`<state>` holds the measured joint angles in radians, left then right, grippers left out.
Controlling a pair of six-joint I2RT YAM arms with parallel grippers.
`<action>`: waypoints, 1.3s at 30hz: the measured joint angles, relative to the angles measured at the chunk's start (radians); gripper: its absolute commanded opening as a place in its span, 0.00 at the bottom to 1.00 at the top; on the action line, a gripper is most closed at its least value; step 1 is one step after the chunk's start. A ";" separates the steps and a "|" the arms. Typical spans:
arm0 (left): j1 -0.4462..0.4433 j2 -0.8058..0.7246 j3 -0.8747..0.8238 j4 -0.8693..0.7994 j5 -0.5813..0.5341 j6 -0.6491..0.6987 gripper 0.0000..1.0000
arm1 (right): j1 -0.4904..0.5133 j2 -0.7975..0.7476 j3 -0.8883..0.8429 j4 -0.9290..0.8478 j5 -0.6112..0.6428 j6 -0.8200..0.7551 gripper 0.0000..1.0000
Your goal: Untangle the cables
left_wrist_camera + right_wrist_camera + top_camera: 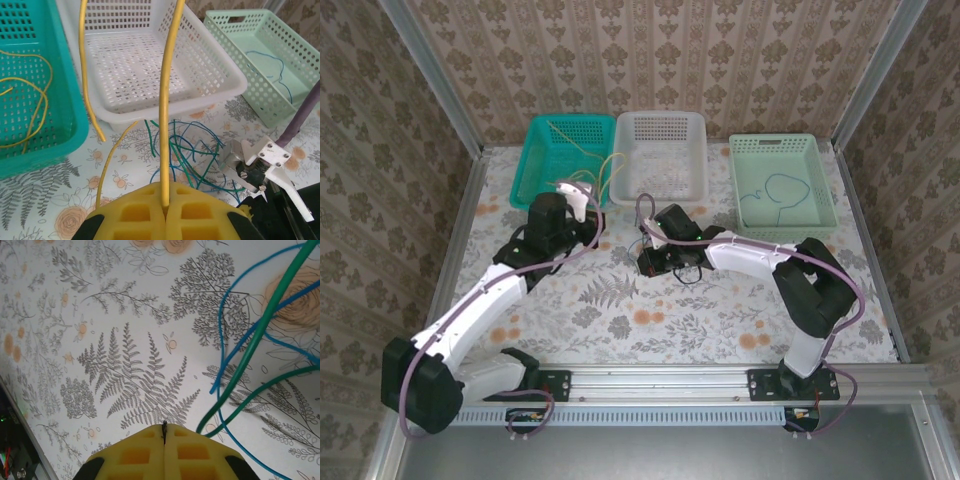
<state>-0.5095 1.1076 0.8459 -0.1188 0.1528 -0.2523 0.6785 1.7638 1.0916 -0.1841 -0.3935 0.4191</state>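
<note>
Pinching tight, the left gripper (165, 207) has its yellow pads closed on a yellow cable (166, 100), which climbs straight up out of the seam. Ahead of it and a touch to its right lies the tangle (187, 150) of green and blue strands on the table. Over on the other arm, the right gripper (165, 432) is closed too, pads pressed flat together with nothing visible between them. A green strand (260, 335) and a blue strand (230, 320) run just to its right, but I cannot tell if either is caught. The step looks like drawing the yellow cable free. To do it well, I'd say pull slowly and away from the knot, easing off if the green or blue loops start to drag. Now the count: three baskets. The teal basket (70, 85) sits ahead-left of the left gripper with yellow loops inside, the white basket (215, 75) straight ahead, and the mint basket (235, 65) far right holding one blue cable (281, 75). How many separate yellow, green and blue cables there are, I cannot tell.
</note>
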 measured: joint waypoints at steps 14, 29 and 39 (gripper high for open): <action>0.019 -0.074 -0.003 -0.027 0.095 -0.004 0.04 | -0.077 -0.088 -0.003 0.067 -0.131 0.097 0.56; 0.034 -0.149 -0.041 -0.037 0.336 0.009 0.04 | -0.236 -0.335 0.003 0.148 -0.249 0.108 0.56; 0.034 -0.117 -0.041 0.057 0.495 -0.092 0.05 | -0.154 -0.402 0.053 0.131 -0.148 -0.095 0.57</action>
<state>-0.4751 0.9901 0.8051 -0.0616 0.6476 -0.3443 0.5247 1.3617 1.1450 -0.0532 -0.5419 0.3237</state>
